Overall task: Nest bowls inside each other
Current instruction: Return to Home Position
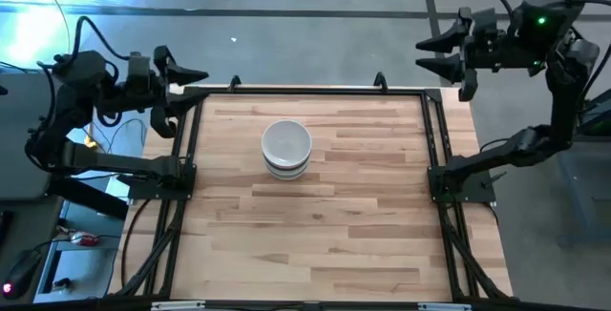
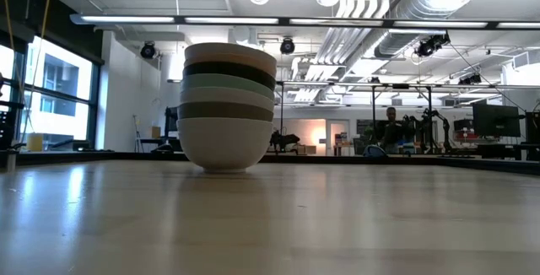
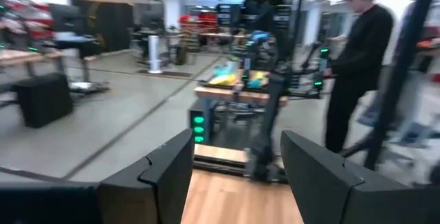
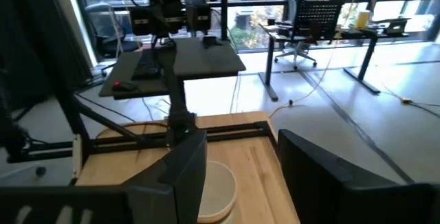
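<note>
From above you are seeing only a white bowl (image 1: pixel 286 144) topping the stack (image 2: pixel 228 110), which is sitting near the middle of the table (image 1: pixel 334 225). The low view is showing you the bands beneath: white at the base, then grey-olive, off-white, mint, black, and what may be peach under the top rim. The left gripper (image 1: pixel 188 96) and right gripper (image 1: pixel 420 55) are hanging at the far corners, well apart from the stack, fingers partly open, gripping nothing.
</note>
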{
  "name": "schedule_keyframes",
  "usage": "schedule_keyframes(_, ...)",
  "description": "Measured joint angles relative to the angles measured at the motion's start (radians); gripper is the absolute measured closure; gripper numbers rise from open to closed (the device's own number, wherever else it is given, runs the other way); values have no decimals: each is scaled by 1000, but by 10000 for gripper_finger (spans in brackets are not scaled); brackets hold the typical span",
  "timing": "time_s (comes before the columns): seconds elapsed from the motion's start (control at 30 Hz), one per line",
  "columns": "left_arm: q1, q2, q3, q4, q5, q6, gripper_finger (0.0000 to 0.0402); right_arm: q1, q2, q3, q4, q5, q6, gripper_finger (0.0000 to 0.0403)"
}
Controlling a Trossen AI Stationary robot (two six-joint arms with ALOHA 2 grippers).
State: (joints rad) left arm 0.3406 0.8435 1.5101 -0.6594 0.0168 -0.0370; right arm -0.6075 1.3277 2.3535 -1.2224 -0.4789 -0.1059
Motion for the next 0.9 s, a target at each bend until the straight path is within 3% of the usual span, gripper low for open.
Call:
schedule_keyframes(0.43, 59, 7, 0, 104, 245, -91, 195, 1, -13, 0, 89, -89, 148, 231)
schedule_keyframes(0.7, 59, 9, 0, 66, 248, -109, 195, 2, -43, 0, 99, -49, 266, 231)
schedule_keyframes(0.9, 59, 17, 0, 31, 285, -102, 195, 1, -63, 0, 4, 11, 241, 231)
